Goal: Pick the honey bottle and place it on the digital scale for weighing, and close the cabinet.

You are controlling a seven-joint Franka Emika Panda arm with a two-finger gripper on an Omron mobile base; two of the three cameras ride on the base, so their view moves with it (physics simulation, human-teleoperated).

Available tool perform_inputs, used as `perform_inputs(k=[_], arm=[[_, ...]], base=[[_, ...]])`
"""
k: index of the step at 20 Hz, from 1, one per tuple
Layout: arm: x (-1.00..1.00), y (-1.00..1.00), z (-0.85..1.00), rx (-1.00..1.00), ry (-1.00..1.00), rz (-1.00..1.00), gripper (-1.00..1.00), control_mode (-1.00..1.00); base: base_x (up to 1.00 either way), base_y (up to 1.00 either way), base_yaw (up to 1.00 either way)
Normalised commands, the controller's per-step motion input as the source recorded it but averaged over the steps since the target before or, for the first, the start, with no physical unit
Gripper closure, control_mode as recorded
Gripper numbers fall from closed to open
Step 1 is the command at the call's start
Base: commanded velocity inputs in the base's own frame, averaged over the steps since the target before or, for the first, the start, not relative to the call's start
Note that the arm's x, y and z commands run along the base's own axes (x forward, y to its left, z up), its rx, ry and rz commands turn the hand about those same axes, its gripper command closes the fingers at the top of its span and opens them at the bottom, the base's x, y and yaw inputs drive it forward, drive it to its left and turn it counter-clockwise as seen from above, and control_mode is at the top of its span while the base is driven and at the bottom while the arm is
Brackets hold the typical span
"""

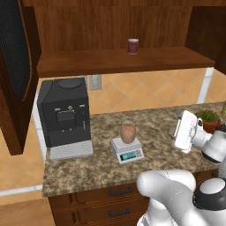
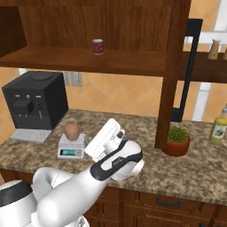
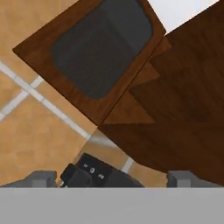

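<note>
Honey bottle (image 1: 128,132) sits on scale (image 1: 127,150), frame centre; gripper (image 3: 112,177) spread, empty; cabinet (image 1: 15,66) door upper left: stiff, push its edge.

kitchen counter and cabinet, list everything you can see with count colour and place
honey bottle: one, tan-brown, standing on the digital scale
digital scale: one, light grey with blue-green display, on the counter right of the coffee machine
cabinet: one, dark brown wood, above the counter, both doors open
red can: one, dark red, on the cabinet shelf
coffee machine: one, black, at the counter's left end
potted plant: one, green in a red-brown pot, on the counter by the right door
yellow bottle: one, at the counter's far right
counter: one, speckled brown stone
gripper: one, white, raised above the counter right of the scale, holding nothing, open
</note>
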Motion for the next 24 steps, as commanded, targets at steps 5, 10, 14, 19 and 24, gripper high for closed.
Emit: perform_inputs(k=[5, 10, 14, 19, 24], arm=[[-0.16, -0.97, 0.71, 0.37, -0.33, -0.04, -1.0, -1.0], [-0.22, -1.0, 0.59, 0.36, -0.21, 0.0, -1.0, -1.0], [-0.39, -1.0, 0.49, 0.3, -0.04, 0.0, -1.0, -1.0], [-0.33, -1.0, 0.33, 0.19, 0.06, 0.0, -1.0, -1.0], [-0.21, -0.94, 0.28, 0.13, 0.09, 0.0, -1.0, -1.0]], base=[[0.0, 0.0, 0.0], [0.0, 0.0, 0.0], [0.0, 0.0, 0.0], [0.0, 0.0, 0.0], [0.0, 0.0, 0.0]])
